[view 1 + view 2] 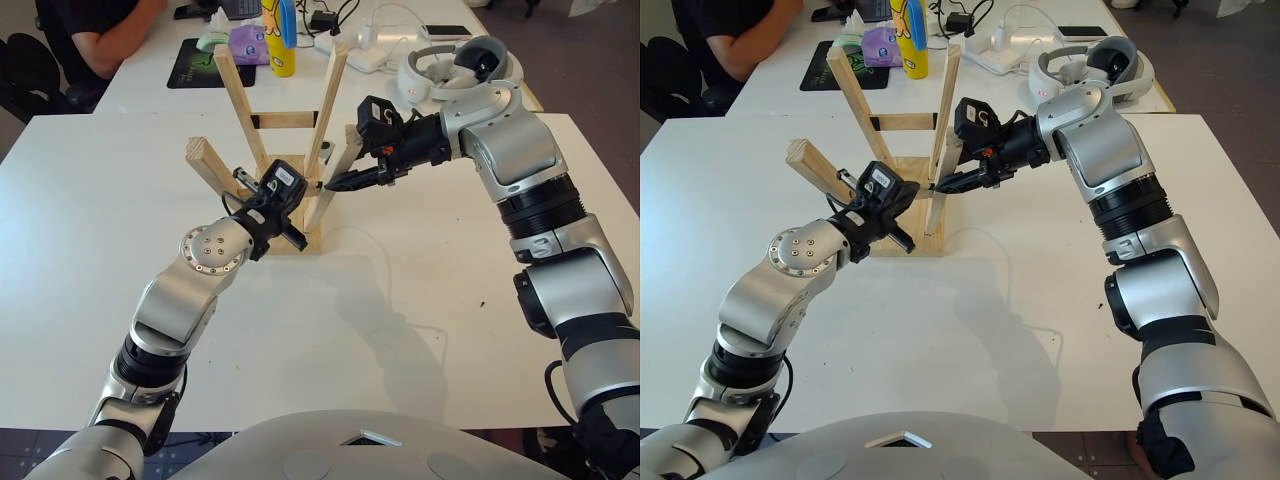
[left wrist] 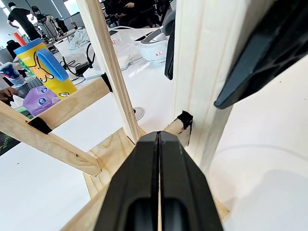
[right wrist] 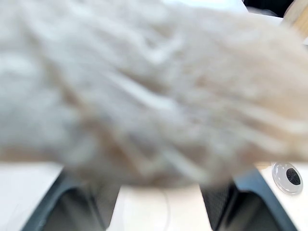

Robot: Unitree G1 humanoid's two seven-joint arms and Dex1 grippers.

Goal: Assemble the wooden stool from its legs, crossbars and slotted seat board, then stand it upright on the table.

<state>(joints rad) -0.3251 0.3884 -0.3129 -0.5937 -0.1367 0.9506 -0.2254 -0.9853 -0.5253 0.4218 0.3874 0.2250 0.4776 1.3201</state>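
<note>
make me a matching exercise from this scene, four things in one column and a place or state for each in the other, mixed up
Things
1. pale wooden stool
2. yellow bottle with a blue handle
3. white headset
4. left gripper

Places or states
a. shut, up between the legs
b. upside down, legs pointing up
c. lying towards the right end of the far table
d. standing upright beside a purple pack

Pairs: 1-b, 2-d, 3-c, 4-a
</note>
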